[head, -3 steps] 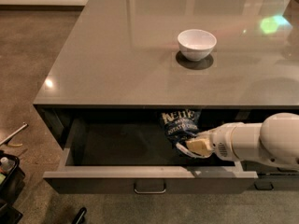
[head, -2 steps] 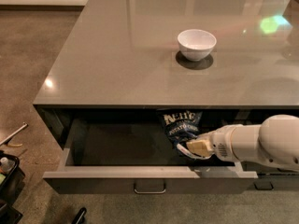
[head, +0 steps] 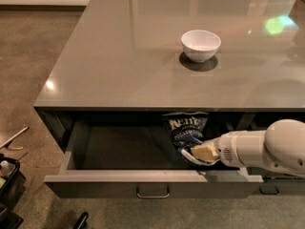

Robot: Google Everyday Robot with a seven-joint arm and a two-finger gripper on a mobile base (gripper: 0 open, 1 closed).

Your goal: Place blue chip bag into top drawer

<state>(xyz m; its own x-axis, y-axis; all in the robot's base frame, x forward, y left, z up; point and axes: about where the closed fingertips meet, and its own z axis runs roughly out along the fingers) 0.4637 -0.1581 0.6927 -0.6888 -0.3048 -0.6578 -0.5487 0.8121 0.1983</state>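
The top drawer (head: 119, 181) is pulled open under the grey counter, with a small metal handle (head: 152, 192) at the centre of its front. The blue chip bag (head: 184, 128) stands upright inside the drawer, right of centre, with its top near the counter's edge. My gripper (head: 198, 153) reaches in from the right on a white arm (head: 267, 149) and is shut on the bag's lower edge, just above the drawer floor. The fingertips are partly hidden behind the bag.
A white bowl (head: 200, 45) sits on the grey counter (head: 119, 56), behind the drawer. Another drawer handle (head: 269, 191) shows at the lower right under my arm. A dark bin and tools (head: 7, 175) lie on the floor at the left.
Little has visibly changed. The gripper and the bag are slightly lower in the drawer.
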